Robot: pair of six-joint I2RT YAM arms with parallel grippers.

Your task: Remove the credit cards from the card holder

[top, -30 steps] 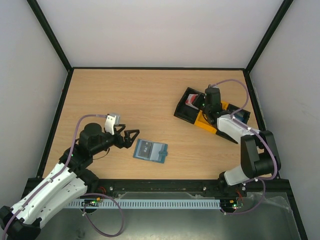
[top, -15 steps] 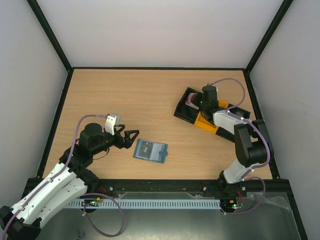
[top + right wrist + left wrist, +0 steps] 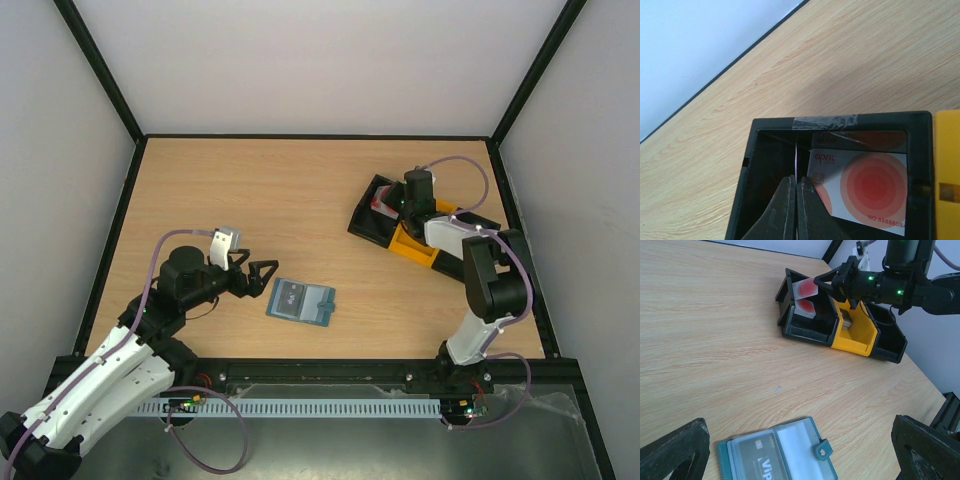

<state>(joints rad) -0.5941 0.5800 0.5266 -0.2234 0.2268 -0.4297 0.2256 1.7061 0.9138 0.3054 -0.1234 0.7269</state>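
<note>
left arm: I see it stretched forward from its near-left base, elbow bent, forearm angled inward.
left gripper: points right, jaws spread fully wide, empty.
right arm: I see it folded tight, upper link upright, forearm reaching away and to the left.
right gripper: tilted down, jaws pressed together, fingertips meeting at a point.
</note>
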